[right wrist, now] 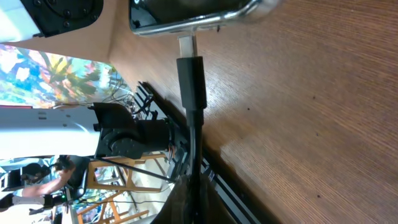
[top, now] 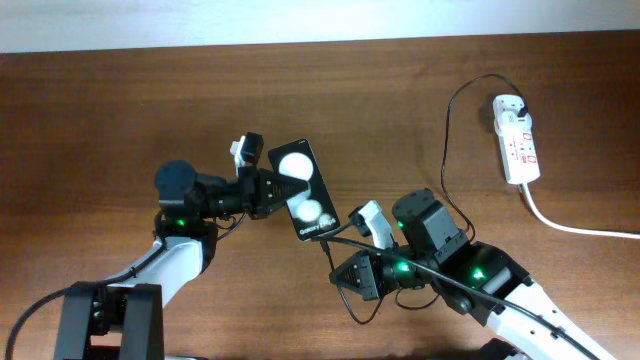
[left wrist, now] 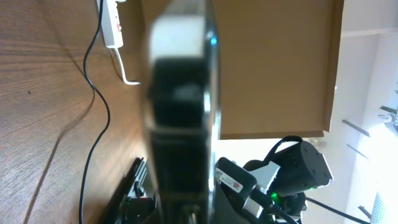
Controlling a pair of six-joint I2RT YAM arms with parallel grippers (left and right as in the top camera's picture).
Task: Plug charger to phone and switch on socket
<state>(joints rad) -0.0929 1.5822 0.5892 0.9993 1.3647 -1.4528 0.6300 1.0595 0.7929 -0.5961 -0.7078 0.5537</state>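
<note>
Your left pincer (top: 281, 189) clamps the glossy black rectangular phone (top: 306, 188) at desk (top: 100, 120) centre; your right pincer (top: 342, 272) grips the thin black charger cable (right wrist: 191, 74), tip at its port. White power strip (top: 515, 138): far right corner.

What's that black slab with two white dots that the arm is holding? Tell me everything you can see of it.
It is the phone, a thin black rectangle with a silvery rim, two white circles and small white lettering near one end. It sits diagonally in the overhead view, clamped along one long edge by the left gripper. The charger, held by the right gripper, has its metal tip at the port in the phone's short edge, seemingly partly in.
</note>
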